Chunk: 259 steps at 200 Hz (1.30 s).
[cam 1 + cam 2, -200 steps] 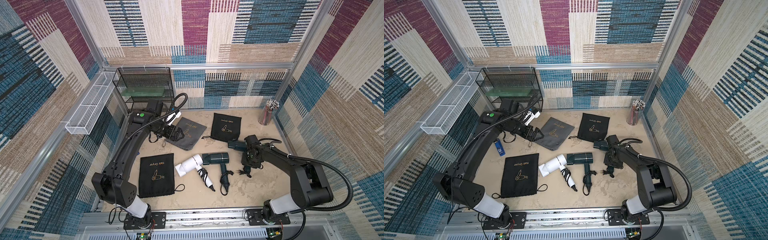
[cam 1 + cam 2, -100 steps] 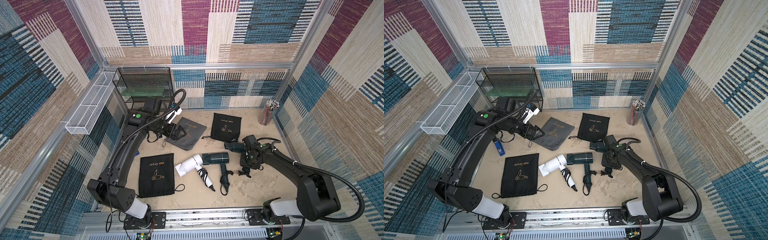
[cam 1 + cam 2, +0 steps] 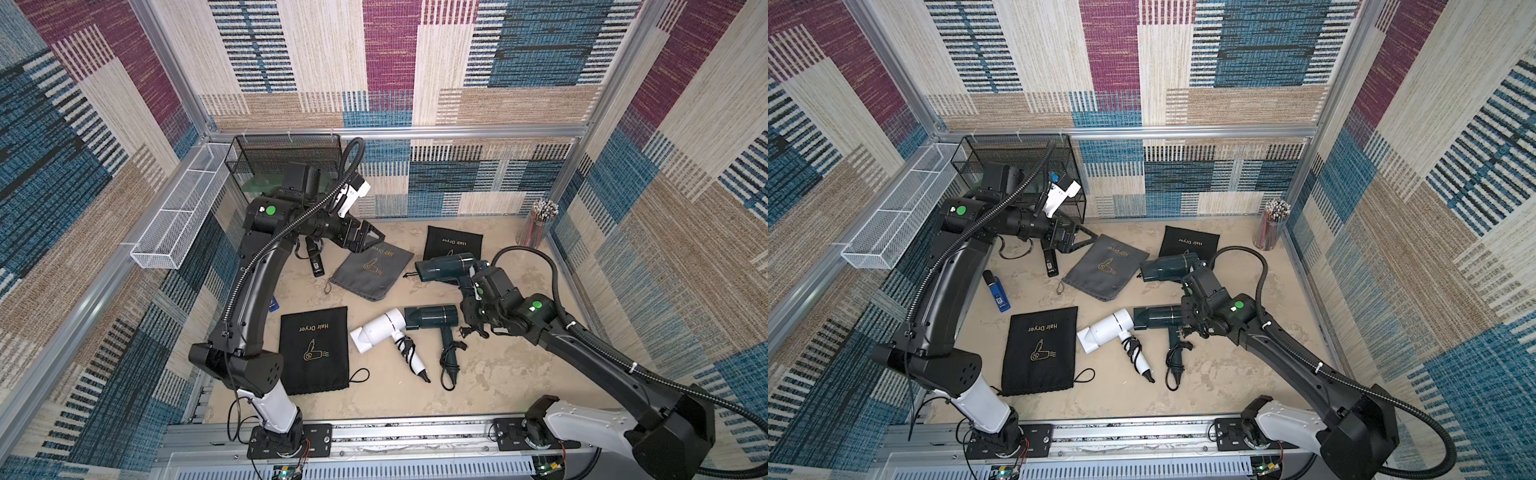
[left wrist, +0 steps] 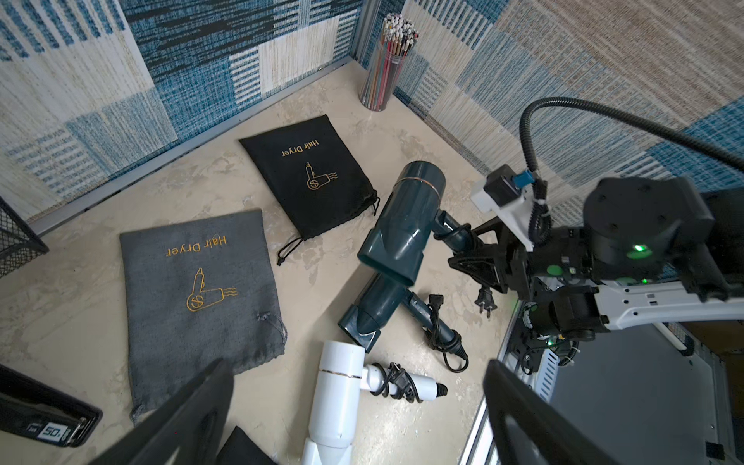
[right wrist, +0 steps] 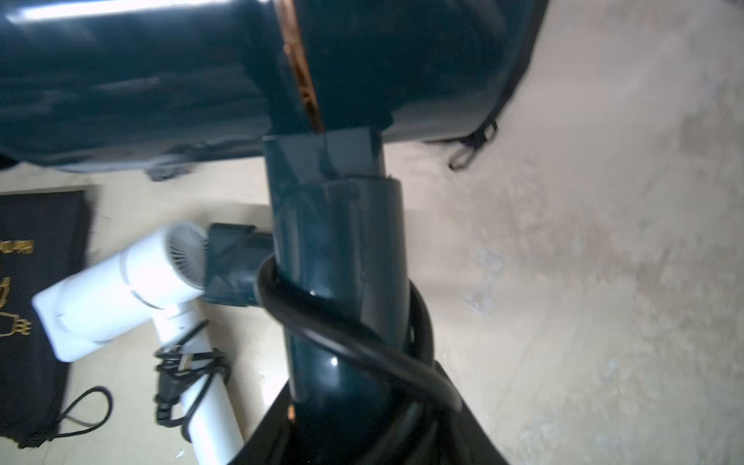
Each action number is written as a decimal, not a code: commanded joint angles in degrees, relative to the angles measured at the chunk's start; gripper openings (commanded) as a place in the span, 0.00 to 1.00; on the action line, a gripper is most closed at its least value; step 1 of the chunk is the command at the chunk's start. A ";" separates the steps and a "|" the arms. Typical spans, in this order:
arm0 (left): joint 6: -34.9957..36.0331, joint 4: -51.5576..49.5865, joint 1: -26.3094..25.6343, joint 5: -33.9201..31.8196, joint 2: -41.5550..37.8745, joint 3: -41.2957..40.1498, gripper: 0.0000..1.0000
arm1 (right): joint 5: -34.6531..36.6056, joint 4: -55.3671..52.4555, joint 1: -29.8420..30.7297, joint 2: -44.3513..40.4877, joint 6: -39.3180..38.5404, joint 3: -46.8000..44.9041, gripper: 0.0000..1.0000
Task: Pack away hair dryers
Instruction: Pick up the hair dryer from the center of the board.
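Clearly, the left gripper point(image 3: 371, 242) is spread wide near the grey pouch point(image 3: 370, 272), upper centre. The right gripper point(image 3: 468, 277) pinches the handle of a teal hair dryer point(image 3: 442, 268), centre right; the white dryer point(image 3: 380, 332) and the second teal dryer point(image 3: 432, 318) lie below.

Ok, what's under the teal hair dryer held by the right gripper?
Under the teal hair dryer: the drawstring edge of the rear black pouch and bare table. The pouch strip beneath the barrel is covered, but the dryer is held up clear of it.
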 commanded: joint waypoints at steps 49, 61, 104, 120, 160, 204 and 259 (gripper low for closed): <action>7.60 -8.37 -0.02 9.92 0.13 2.12 0.99 | 16.93 19.79 10.42 1.38 -16.94 2.22 0.00; 9.62 -9.15 -0.03 11.66 -0.42 0.93 0.99 | 18.92 21.04 11.82 2.21 -18.38 2.56 0.00; 11.84 -9.11 -0.19 11.89 0.69 -3.25 0.99 | 24.81 24.99 17.65 4.16 -22.21 3.89 0.00; 12.64 -9.18 -0.32 11.81 1.41 -2.79 0.99 | 27.10 25.12 19.59 5.30 -23.12 4.88 0.00; 15.88 -11.80 -0.38 17.66 2.43 -1.34 0.99 | 32.55 25.55 23.82 7.10 -25.54 5.42 0.00; 20.94 -13.66 -0.38 22.20 0.29 -7.85 0.99 | 35.54 26.91 26.98 6.90 -28.18 4.81 0.00; 25.16 -17.36 -0.52 21.41 0.33 -9.13 1.00 | 38.61 26.50 29.23 7.01 -29.43 4.75 0.00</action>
